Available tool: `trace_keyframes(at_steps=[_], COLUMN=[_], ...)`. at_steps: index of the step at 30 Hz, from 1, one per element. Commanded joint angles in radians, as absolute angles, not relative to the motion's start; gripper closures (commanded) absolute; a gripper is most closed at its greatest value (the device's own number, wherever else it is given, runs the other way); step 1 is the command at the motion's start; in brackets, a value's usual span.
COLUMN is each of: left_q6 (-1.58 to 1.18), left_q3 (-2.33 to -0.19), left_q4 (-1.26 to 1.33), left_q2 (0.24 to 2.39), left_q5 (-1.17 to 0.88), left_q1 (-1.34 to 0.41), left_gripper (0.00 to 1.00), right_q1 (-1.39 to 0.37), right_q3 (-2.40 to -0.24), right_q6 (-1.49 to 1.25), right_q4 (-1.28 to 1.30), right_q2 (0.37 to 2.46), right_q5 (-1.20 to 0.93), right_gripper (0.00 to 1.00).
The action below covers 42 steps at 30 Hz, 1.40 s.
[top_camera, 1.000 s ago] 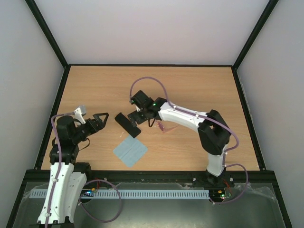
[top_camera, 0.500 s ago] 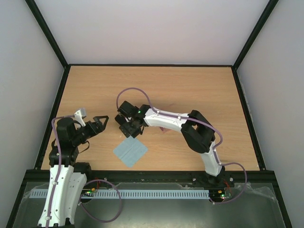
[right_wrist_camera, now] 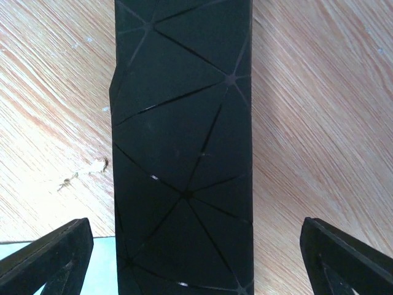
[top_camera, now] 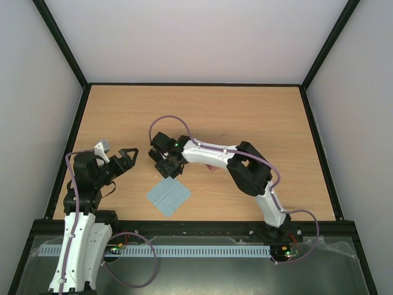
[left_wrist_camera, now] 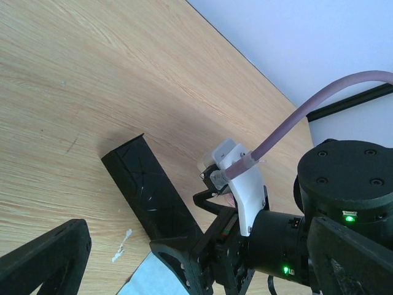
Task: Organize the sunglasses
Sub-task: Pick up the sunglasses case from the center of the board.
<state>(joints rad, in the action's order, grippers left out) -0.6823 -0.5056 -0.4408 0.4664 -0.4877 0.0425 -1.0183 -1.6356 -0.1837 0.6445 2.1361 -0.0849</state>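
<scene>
The black oblong case (right_wrist_camera: 184,123) lies on the wooden table, and my right gripper (top_camera: 164,162) hangs straight over it. That gripper is open: its fingers (right_wrist_camera: 46,258) stand either side of the case with bare wood showing in both gaps. In the left wrist view the same case (left_wrist_camera: 147,190) runs diagonally under the right gripper's head. The sunglasses are almost wholly hidden beneath the right arm; only a pink sliver (top_camera: 213,168) shows. My left gripper (top_camera: 128,157) is open and holds nothing, a short way left of the case.
A light blue cloth (top_camera: 168,197) lies flat just in front of the case, one corner touching it (right_wrist_camera: 101,264). The right arm's white link (top_camera: 209,155) stretches across the table's middle. A black frame (top_camera: 80,132) rims the table.
The right arm has swung left and lowered over the black case, so its jaws now straddle the case and the arm covers the sunglasses. The left arm has barely moved.
</scene>
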Motion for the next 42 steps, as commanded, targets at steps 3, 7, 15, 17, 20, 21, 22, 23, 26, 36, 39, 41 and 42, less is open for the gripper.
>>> trace_keyframes(at_steps=[3,7,15,17,20,21,22,23,26,36,39,41,42], left_q6=[-0.706,-0.712,-0.691,-0.688,-0.69,-0.69,-0.693,-0.698,-0.702,-0.711,-0.72,-0.728,-0.727], left_q3=[-0.491,-0.478,-0.482,-0.483,-0.487,-0.489,-0.489,-0.487,-0.483,-0.468,-0.446,-0.432,-0.429], left_q4=[-0.422,-0.412,-0.436,-0.439,-0.435,-0.432,-0.427,-0.419,-0.4,-0.371,-0.344,-0.325,-0.318], left_q2=[0.495,0.49,0.497,0.498,0.498,0.5,0.5,0.502,0.514,0.524,0.516,0.52,0.527], left_q5=[-0.518,-0.519,-0.483,-0.484,-0.485,-0.487,-0.49,-0.492,-0.508,-0.524,-0.526,-0.533,-0.54], left_q1=[0.044,0.045,0.044,0.044,0.045,0.045,0.045,0.045,0.044,0.044,0.044,0.044,0.044], left_gripper=[0.01,0.01,0.01,0.01,0.01,0.01,0.01,0.01,0.01,0.01,0.01,0.01,0.01], right_q1=[-1.017,-1.017,-1.016,-1.016,-1.016,-1.016,-1.014,-1.013,-1.003,-0.956,-0.925,-0.905,-0.897], right_q3=[-1.666,-1.673,-1.684,-1.68,-1.688,-1.693,-1.699,-1.703,-1.726,-1.772,-1.761,-1.75,-1.739], right_q6=[-0.175,-0.176,-0.184,-0.184,-0.178,-0.175,-0.173,-0.172,-0.168,-0.185,-0.202,-0.215,-0.218], right_q4=[0.666,0.659,0.666,0.661,0.669,0.672,0.675,0.678,0.695,0.706,0.691,0.679,0.668], right_q2=[2.166,2.172,2.193,2.196,2.206,2.208,2.211,2.212,2.222,2.182,2.156,2.138,2.128], right_q5=[-0.065,-0.079,-0.087,-0.087,-0.082,-0.081,-0.081,-0.083,-0.088,-0.162,-0.213,-0.253,-0.268], right_gripper=[0.09,0.13,0.18,0.19,0.24,0.26,0.27,0.29,0.35,0.41,0.43,0.44,0.44])
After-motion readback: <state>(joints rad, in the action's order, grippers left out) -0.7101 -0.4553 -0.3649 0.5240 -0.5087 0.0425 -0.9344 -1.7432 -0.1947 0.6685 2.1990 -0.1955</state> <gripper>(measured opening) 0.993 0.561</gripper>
